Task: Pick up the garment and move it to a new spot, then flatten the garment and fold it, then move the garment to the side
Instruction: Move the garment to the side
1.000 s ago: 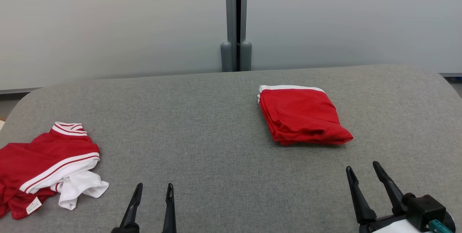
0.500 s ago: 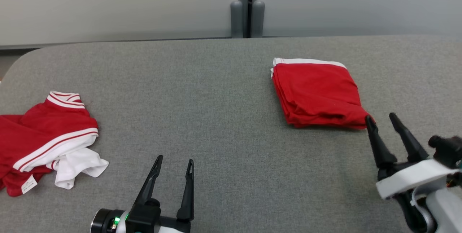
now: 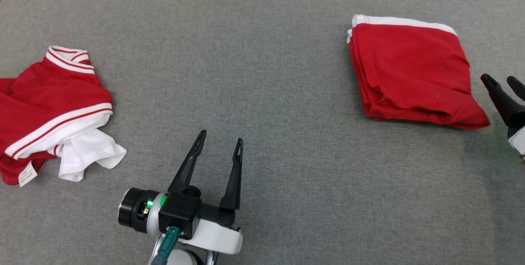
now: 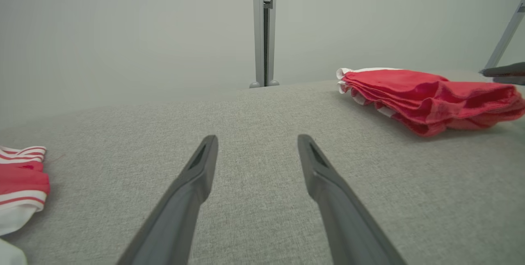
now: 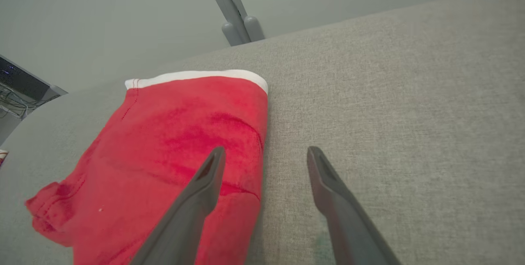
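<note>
A folded red garment (image 3: 410,72) with a white hem lies flat at the table's far right; it also shows in the left wrist view (image 4: 422,92) and the right wrist view (image 5: 172,146). A crumpled red and white garment (image 3: 49,109) lies at the left edge, its striped collar (image 4: 20,179) low in the left wrist view. My left gripper (image 3: 221,137) is open over bare table between the two, holding nothing (image 4: 257,138). My right gripper (image 3: 498,78) is open beside the folded garment's right edge, its left finger just right of the cloth (image 5: 265,149).
The grey fabric table (image 3: 287,113) has a rounded far left corner. Behind its far edge stands a pale wall with a grey post (image 4: 263,31). A dark fingertip of my right gripper (image 4: 502,70) pokes in at the left wrist view's right edge.
The head camera has tilted down, so the whole picture shifted. Both arms have reached forward; the right gripper has come up alongside the folded garment. Both garments lie as before.
</note>
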{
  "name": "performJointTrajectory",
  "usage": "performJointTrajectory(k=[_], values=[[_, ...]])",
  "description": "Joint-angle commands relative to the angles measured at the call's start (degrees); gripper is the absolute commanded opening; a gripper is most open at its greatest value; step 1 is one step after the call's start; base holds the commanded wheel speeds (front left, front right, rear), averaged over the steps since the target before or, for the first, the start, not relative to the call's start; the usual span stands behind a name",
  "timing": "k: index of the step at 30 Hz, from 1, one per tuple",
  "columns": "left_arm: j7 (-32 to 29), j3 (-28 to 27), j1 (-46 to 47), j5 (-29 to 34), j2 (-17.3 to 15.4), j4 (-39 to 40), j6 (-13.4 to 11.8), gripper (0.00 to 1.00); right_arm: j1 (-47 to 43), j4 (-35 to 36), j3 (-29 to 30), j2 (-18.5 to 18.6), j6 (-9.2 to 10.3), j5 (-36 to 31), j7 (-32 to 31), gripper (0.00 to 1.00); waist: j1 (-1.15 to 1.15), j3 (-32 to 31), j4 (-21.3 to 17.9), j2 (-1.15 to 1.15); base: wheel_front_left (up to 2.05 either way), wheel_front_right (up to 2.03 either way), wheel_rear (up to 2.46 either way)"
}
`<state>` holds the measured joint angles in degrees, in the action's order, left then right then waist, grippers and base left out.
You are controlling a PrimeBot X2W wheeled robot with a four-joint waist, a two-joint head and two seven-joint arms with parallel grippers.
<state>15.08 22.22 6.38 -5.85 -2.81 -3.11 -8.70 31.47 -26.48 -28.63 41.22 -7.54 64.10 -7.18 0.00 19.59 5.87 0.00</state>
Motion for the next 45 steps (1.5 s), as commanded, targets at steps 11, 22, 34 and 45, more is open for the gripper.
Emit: performJointTrajectory(k=[11, 22, 34, 45], values=[[0.1, 2.9, 4.0, -0.3, -0.2, -1.2, -1.0, 1.00, 5.4, -2.5, -4.1, 2.2, 0.11, 4.4, -4.9, 1.00, 0.00, 5.2, 3.2, 0.00, 0.00, 0.00, 0.00], [0.1, 2.8, 6.2, 2.0, -0.2, -2.2, 0.1, 1.00, 8.9, 1.3, -8.8, 10.1, 0.12, -0.3, 0.3, 0.00, 0.00, 8.1, 0.2, 0.00, 0.00, 0.00, 0.00], [0.1, 3.1, 12.2, 6.1, -2.0, 1.0, 2.8, 1.00, 18.9, -1.9, -10.2, 19.9, 0.12, -11.2, 7.0, 0.00, 0.00, 17.8, -7.8, 0.00, 0.00, 0.00, 0.00], [-0.4, 4.6, 14.3, 7.3, -5.0, -0.1, 3.1, 1.00, 28.0, -8.5, -11.2, 21.6, 0.13, -23.4, 10.3, 0.05, 0.00, 22.4, -9.9, 0.00, 0.00, 0.00, 0.00]])
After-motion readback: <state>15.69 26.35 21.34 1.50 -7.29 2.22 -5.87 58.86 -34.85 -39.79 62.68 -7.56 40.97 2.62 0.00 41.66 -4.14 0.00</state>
